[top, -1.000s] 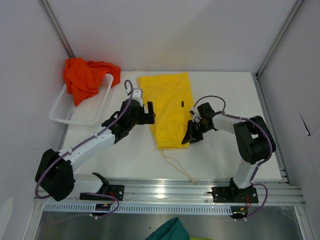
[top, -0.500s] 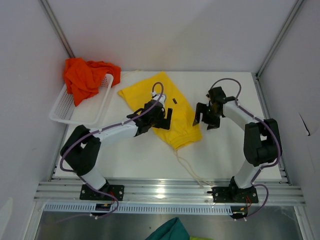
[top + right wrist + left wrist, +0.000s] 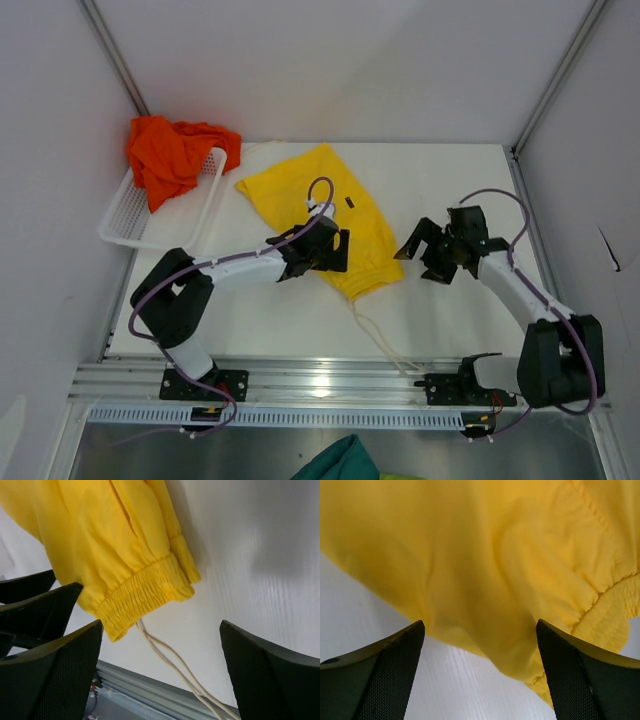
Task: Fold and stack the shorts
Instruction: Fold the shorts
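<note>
While both my grippers hover over a white table (image 3: pixel 460 185), the yellow shorts (image 3: pixel 315 200) lie flat near its middle. They are turned at an angle, with the elastic waistband toward the near edge. Two white drawstrings (image 3: pixel 378 335) trail from it toward the metal rail (image 3: pixel 330 385) that carries my bases.

My left gripper (image 3: pixel 480 625) sits low over the waistband end, jaws spread wide with nothing pinched between them. My right gripper (image 3: pixel 160 625) is just beside the shorts' right edge, jaws also spread wide and empty.

The orange-red shorts (image 3: pixel 170 155) are bunched in a white basket (image 3: pixel 125 225) at the table's far left corner. Plain white walls with aluminium posts (image 3: pixel 115 60) enclose the table. A teal cloth (image 3: pixel 338 462) shows below the rail.
</note>
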{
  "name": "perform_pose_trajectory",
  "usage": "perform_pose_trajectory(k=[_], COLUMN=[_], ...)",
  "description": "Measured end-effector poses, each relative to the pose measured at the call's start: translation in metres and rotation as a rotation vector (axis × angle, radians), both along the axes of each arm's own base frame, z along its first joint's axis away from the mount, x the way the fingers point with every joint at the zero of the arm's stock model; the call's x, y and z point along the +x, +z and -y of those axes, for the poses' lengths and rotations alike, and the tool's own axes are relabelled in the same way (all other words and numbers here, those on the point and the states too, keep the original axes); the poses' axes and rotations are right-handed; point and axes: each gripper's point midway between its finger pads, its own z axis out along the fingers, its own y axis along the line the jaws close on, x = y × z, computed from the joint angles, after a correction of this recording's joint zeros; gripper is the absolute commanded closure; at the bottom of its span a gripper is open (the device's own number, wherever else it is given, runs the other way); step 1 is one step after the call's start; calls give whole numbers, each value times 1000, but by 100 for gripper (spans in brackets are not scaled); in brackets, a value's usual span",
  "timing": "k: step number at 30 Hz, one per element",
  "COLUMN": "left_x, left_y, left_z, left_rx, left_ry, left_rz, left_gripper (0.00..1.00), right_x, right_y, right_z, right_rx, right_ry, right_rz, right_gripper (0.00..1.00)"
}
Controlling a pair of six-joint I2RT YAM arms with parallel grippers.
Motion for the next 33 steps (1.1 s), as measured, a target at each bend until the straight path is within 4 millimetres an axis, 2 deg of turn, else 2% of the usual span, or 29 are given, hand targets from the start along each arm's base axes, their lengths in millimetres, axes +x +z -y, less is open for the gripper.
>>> perform_pose_trajectory(k=[4, 6, 9, 12, 17, 22, 33], left_x=[-18, -25, -27, -28, -35, -42, -42], left_y=[-10, -14, -16, -16, -26, -38, -41], left_z=[-11, -14, -13, -11, -4, 0, 0], left_rx=[-15, -20, -28, -37, -33, -19, -22], left_ry=[61, 82, 107, 121, 122, 118, 129], left_rz=[-38, -53, -58, -63, -78, -102, -112], left_gripper=[7, 9, 10, 10, 10, 10, 10], right_x=[-30, -44, -61, -70, -57, -53, -32], right_y=[2, -3, -15, -24, -34, -53, -51], right_z=[-9, -15, -30, -46, -63, -66, -70], right_rx=[110, 160, 210, 243, 295, 334, 392], right_ry=[-80, -121, -151, -156, -176, -222, -299], right_rz=[27, 24, 4, -23, -35, -51, 36], right_gripper=[2, 2, 2, 1, 1, 1, 1])
